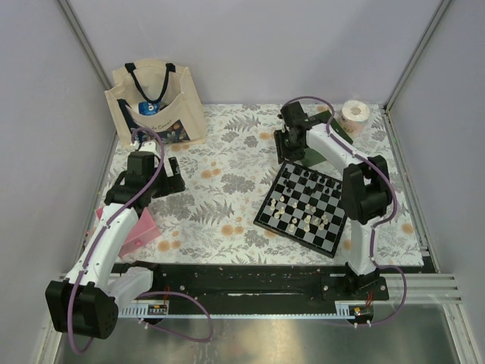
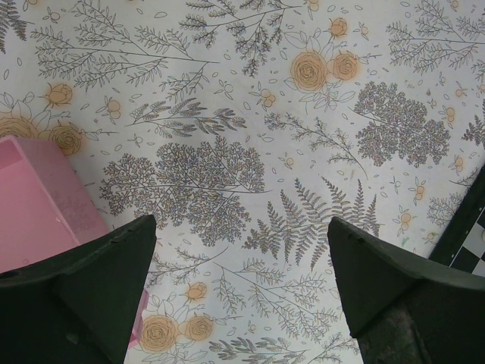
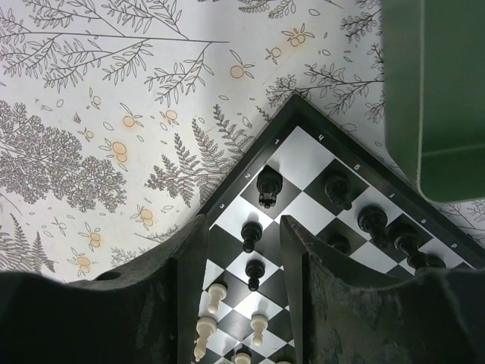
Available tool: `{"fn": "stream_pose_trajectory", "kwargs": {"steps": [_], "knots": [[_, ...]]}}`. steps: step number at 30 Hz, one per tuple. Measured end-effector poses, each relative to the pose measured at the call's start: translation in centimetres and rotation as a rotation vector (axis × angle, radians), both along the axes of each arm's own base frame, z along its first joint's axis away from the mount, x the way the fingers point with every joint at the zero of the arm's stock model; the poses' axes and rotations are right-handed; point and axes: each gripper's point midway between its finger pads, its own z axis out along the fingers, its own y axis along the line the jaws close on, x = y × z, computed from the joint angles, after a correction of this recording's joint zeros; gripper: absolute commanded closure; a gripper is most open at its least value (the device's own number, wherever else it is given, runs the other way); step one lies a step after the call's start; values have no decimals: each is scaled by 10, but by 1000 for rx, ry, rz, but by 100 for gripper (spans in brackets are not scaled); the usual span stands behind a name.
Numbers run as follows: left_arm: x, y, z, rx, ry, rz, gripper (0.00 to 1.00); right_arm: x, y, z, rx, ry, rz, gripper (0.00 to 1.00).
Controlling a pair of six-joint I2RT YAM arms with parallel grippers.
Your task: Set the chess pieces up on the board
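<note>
The board (image 1: 292,235) is being carried by the floral desk (image 1: 220,205) right of centre, turned at an angle, in front of the right arm. The chess pieces (image 1: 307,220) are being seen scattered over its squares, not lined up in rows. In the right wrist view, black pieces (image 3: 268,187) are being shown near the far corner and white pieces (image 3: 258,326) closer to the camera. The right hand (image 3: 242,227) is being held low over that corner, fingers parted by a narrow gap, with two black pawns (image 3: 252,235) being framed in the gap. Nothing seems to be gripped, though contact with a pawn cannot be ruled out from this angle. A green tray (image 3: 432,91) is being seen just beside the board's far corner. The left hand (image 2: 242,296) is being held over bare desk on the left, fingers wide apart, nothing between them. A pink object (image 2: 38,197) is being seen beside one finger. A tote bag (image 1: 155,106) and a roll of paper towel are being seen at the back of the desk.
</note>
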Motion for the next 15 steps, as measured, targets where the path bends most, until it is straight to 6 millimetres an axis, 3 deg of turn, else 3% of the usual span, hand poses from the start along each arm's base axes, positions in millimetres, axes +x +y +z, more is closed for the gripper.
{"fn": "stream_pose_trajectory", "kwargs": {"steps": [15], "knots": [[0,0,0,0,0,0,1,-5,-1,-35,-50,101,15,53]]}}
